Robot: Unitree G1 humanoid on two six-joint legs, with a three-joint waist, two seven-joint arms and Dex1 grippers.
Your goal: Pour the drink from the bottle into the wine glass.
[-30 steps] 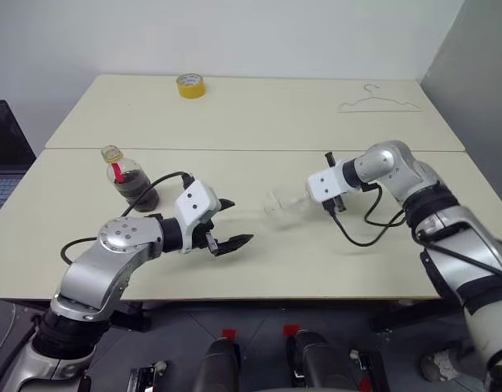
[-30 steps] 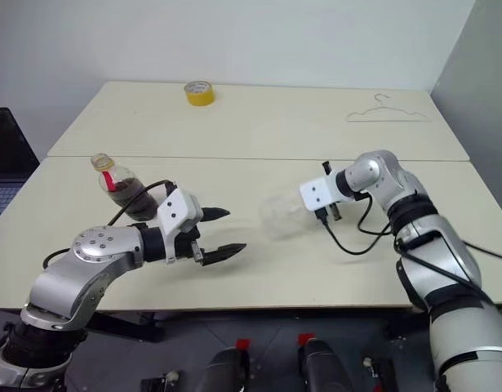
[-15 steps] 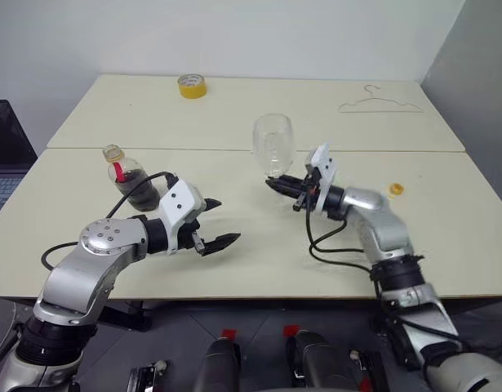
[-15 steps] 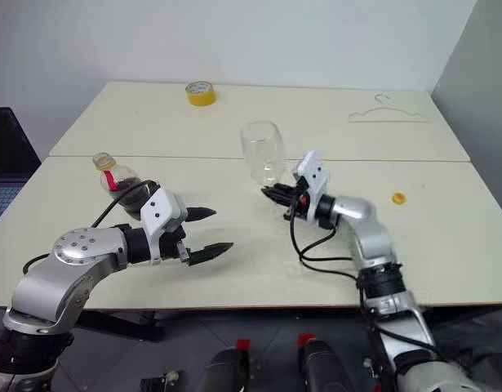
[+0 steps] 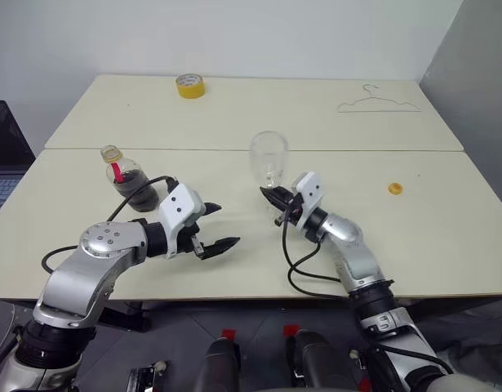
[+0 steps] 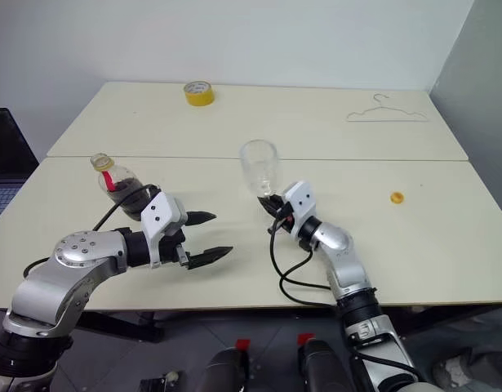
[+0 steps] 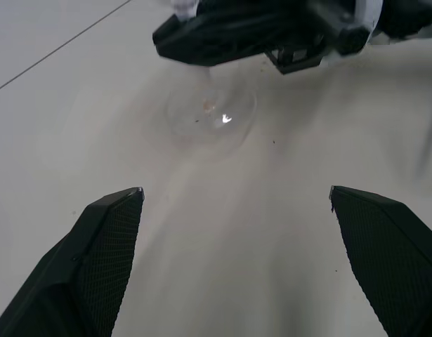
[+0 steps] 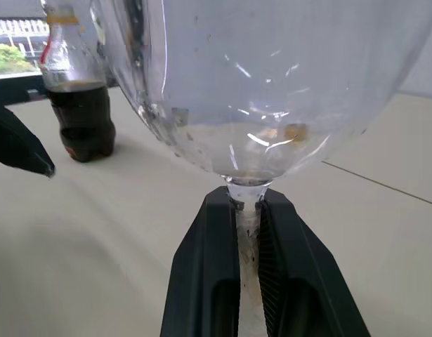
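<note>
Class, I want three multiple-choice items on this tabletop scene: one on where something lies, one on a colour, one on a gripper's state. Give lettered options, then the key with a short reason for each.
1. Where is the small yellow cap?
A. On the table, to the right of the wine glass
B. On the bottle
C. Beside the tape roll

2. What colour is the drink?
A. Clear
B. Dark brown
C. Orange

3. What is the right gripper doing?
A. Open, holding nothing
B. Shut on the glass's stem
C. Shut on the bottle

Key: 1 A, it lies alone on the table's right part. 2 B, the bottle's liquid looks nearly black. 3 B, its fingers pinch the stem under the bowl.
</note>
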